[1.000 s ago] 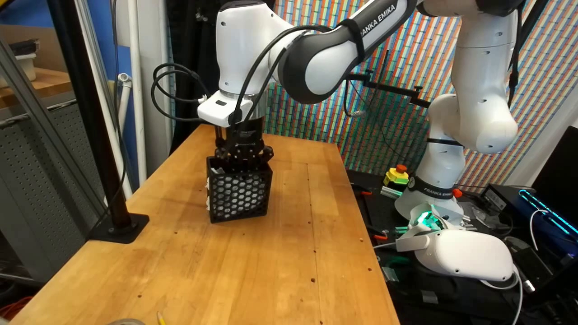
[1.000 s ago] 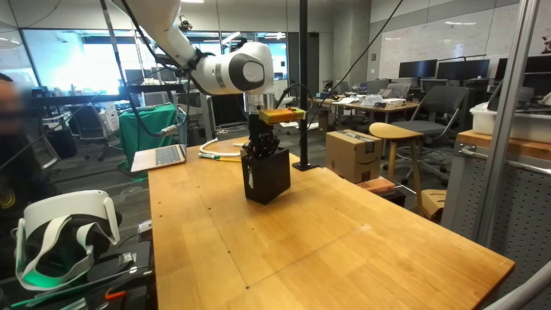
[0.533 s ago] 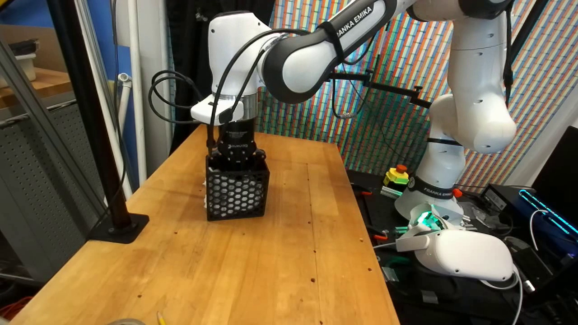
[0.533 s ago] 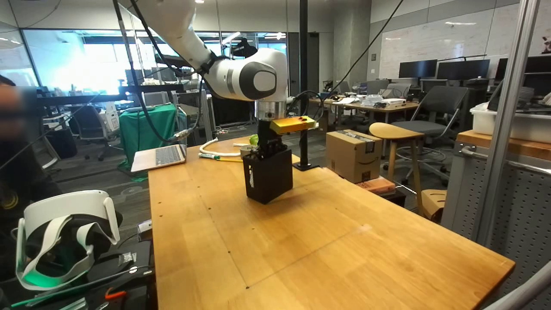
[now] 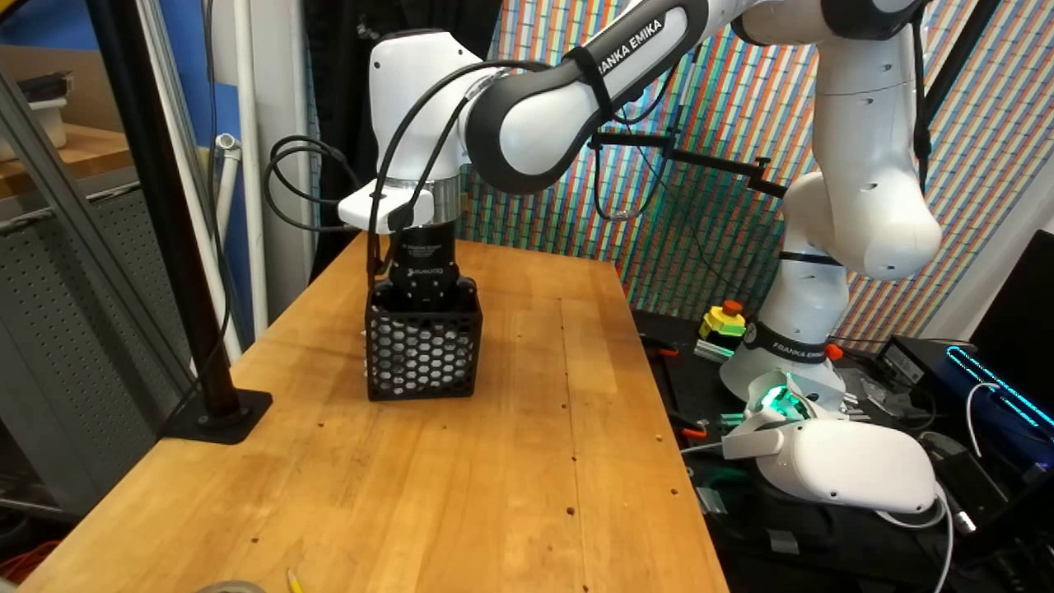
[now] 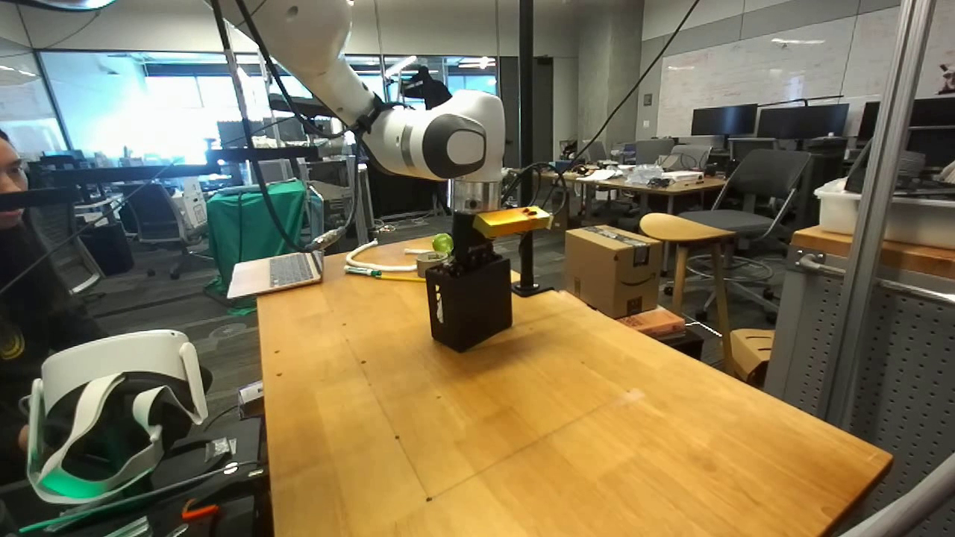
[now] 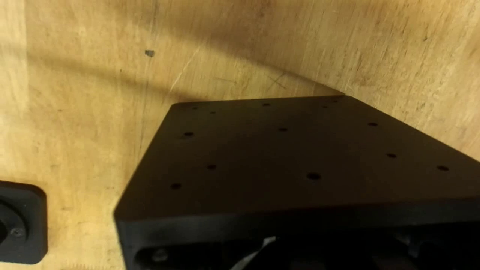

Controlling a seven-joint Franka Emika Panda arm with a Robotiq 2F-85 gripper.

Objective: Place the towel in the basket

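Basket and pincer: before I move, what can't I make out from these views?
Pincer: in both exterior views, the walls of the basket hide the fingertips, so whether they hold anything is unclear.
Towel: in an exterior view, the basket's mesh side leaves only white patches showing, so how it lies inside is hidden.
Basket interior: in the wrist view, too dark to read and cut off by the bottom edge.

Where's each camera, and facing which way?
Exterior view: at an end of the brown wooden table, facing the white robot arm and base.
Exterior view: at a table end, facing the open pale laptop; arm without base.
Wrist view: above the black boxy mesh basket, looking down; no clear robot part.
Both exterior views share arm, basket, tool.
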